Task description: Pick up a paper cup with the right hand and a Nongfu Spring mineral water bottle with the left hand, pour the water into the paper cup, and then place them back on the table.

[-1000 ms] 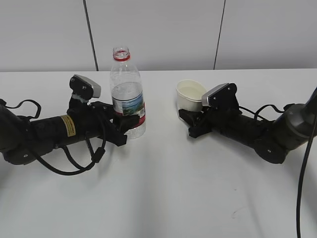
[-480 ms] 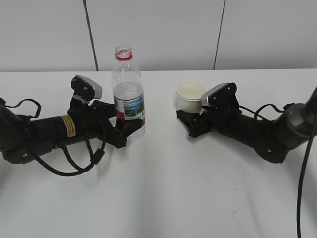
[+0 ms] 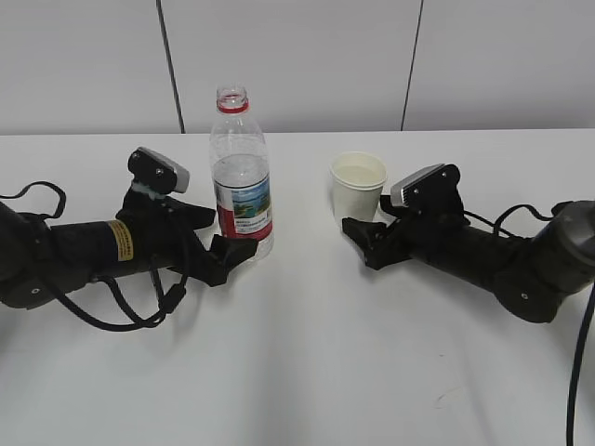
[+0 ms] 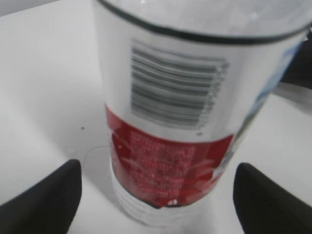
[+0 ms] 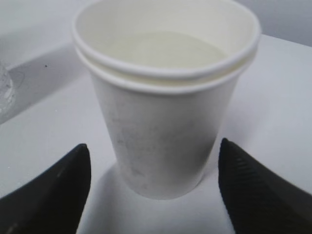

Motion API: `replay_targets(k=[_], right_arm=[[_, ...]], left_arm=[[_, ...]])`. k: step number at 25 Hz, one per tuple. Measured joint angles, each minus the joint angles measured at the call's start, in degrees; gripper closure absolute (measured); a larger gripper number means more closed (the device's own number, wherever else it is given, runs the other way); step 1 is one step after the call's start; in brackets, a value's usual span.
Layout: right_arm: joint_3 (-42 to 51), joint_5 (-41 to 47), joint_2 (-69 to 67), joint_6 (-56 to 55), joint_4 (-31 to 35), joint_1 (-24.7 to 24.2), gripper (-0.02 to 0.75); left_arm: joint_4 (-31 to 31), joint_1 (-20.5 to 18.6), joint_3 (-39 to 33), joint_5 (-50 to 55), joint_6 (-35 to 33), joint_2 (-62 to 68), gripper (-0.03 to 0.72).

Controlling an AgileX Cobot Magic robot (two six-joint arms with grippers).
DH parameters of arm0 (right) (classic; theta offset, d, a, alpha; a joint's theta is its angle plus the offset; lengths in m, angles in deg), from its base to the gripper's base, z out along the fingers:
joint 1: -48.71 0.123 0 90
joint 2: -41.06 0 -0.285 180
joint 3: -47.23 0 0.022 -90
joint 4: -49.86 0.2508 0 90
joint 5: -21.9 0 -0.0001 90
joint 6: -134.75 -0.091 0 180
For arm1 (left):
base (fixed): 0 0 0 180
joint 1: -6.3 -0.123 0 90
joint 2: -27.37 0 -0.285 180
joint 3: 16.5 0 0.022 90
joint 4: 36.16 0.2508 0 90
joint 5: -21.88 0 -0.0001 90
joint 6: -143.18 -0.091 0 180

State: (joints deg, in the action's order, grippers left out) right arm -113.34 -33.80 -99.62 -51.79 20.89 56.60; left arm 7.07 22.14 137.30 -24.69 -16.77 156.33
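Note:
The Nongfu Spring bottle (image 3: 242,186) stands upright and uncapped on the white table (image 3: 307,372), part full of water. My left gripper (image 3: 223,237) is open, its fingers apart from the bottle on either side of its base. In the left wrist view the bottle (image 4: 170,122) fills the frame between the spread fingertips of the left gripper (image 4: 158,190). The paper cup (image 3: 358,184) stands upright on the table with water (image 5: 161,48) in it. My right gripper (image 3: 364,240) is open just in front of the cup. In the right wrist view the cup (image 5: 161,112) stands free between that gripper's (image 5: 155,180) fingertips.
A small dark scuff mark (image 3: 446,398) lies on the table at the front right. Black cables trail from both arms at the left (image 3: 139,311) and right (image 3: 572,372) edges. A grey panelled wall (image 3: 297,56) runs behind the table.
The tilted cup has been set upright and let go. Both grippers have opened and drawn back, the left to the left and the right to the right. The bottle stands free.

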Motion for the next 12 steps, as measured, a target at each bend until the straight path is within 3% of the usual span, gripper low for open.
replay_targets(k=[7,12], right_arm=[[4.6,-0.3,3.9,0.0,1.2,-1.3,0.142],[5.6,-0.3,3.9,0.0,2.4,-5.4,0.142]], left_arm=[[-1.4,-1.4,-3.7,1.2,0.0,-3.2,0.12],[-2.8,-4.0,-4.4,5.0,0.0,-4.5,0.12]])
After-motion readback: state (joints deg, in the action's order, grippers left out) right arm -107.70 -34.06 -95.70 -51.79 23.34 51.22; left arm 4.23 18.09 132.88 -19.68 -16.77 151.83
